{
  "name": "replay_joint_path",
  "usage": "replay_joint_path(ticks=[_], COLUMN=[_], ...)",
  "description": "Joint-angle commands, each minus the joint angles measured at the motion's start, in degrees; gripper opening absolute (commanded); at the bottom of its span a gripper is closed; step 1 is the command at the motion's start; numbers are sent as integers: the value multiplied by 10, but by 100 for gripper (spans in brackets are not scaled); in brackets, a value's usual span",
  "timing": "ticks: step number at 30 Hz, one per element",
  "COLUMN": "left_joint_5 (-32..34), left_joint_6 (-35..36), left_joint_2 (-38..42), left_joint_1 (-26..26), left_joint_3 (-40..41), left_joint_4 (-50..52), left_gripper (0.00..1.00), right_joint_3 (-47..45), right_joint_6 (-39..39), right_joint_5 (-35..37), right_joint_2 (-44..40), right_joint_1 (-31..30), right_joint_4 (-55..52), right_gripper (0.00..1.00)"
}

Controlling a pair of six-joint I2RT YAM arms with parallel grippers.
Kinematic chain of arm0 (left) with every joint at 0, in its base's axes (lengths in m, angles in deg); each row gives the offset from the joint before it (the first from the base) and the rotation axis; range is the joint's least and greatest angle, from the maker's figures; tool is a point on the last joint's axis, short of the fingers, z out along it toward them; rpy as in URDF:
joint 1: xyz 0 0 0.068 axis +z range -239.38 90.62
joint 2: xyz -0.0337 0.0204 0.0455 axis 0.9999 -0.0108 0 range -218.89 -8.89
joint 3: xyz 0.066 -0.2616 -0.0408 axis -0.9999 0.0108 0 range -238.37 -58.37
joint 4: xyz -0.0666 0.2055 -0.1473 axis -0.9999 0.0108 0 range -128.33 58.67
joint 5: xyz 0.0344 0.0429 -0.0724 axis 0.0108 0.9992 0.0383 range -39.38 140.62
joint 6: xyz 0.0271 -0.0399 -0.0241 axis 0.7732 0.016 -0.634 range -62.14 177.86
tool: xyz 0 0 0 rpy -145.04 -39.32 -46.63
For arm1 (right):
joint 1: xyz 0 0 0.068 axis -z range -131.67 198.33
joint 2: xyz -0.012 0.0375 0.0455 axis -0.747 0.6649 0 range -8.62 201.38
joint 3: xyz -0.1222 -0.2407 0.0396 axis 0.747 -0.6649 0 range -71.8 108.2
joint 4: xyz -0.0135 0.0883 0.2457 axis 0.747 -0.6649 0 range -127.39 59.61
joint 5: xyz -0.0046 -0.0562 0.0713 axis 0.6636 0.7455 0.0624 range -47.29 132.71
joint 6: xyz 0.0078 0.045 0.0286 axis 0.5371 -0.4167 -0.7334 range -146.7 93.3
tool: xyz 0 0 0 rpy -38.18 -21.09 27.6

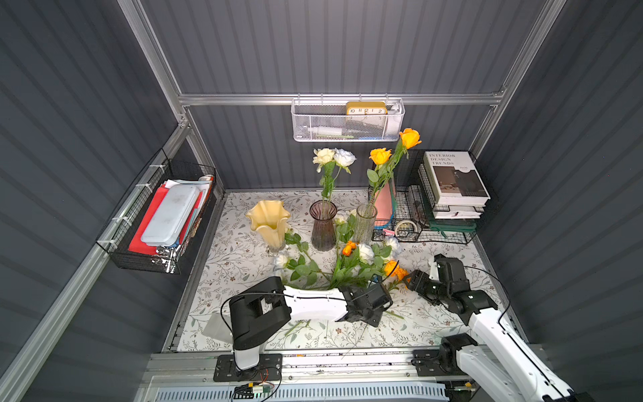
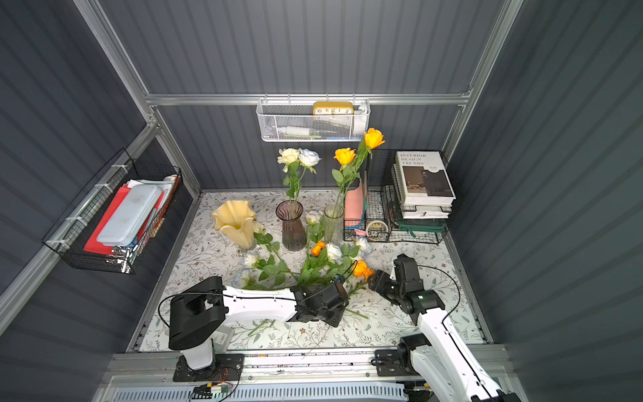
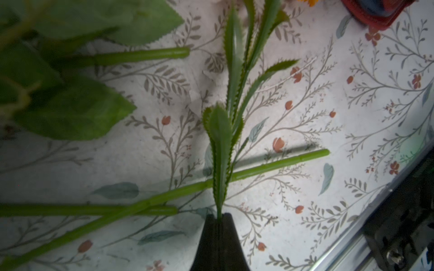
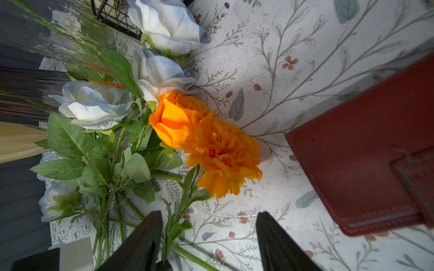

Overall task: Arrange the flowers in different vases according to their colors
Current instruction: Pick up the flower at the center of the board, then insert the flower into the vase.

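Note:
Three vases stand at the back: a pale yellow ruffled vase (image 1: 268, 222), empty; a purple ribbed vase (image 1: 323, 226) with a cream rose (image 1: 323, 155) and a white rose (image 1: 344, 158); a clear ribbed vase (image 1: 364, 222) with two yellow-orange roses (image 1: 380, 155). Loose flowers lie heaped in front: white roses (image 4: 94, 103), an orange rose (image 4: 178, 115) and an orange marigold (image 4: 223, 152). My left gripper (image 3: 218, 217) (image 1: 381, 283) is shut on the marigold's leafy stem (image 3: 220, 140). Facing the marigold, my right gripper (image 4: 211, 218) (image 1: 407, 280) hangs open and empty.
Bare green stems (image 3: 270, 167) cross the floral tablecloth under the left gripper. A dark red leather case (image 4: 364, 152) lies beside the right gripper. Black wire baskets with books (image 1: 452, 181) stand at the back right. Another wire basket (image 1: 163, 222) hangs on the left wall.

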Motion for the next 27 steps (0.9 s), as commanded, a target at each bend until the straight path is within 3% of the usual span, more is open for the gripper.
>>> replay_joint_path(ticks=[1,10,13,17,20,23,27], left_joint_5=[36,40,42,52,78,88,112], left_joint_6=[31,94,113,152,198,243,308], left_joint_2=[30,75,87,100,92,82,76], left_joint_1=[-1,31,57,106,141,172,197], left_joint_3=[-31,-61,-64,-91,-144,-223,-324], left_joint_4=[26,3,-15,-50,-67,-91,-139], left_gripper=[0,0,0,0,0,0,0], right_joint_3=[31,121,164,169,145,121,115], right_joint_6=[16,24,34,47,33,11,29], right_joint_5=[-7,-61,-111,-230,-288,-308,-308], right_joint_2=[-26,-134,-143,-145,-161,-180,-172], right_joint_1=[3,7,7,7,7,7,7], right_joint_4=[-35,-77,-79,-54,-14,35,24], right_gripper=[68,70,71,72,72,73,73])
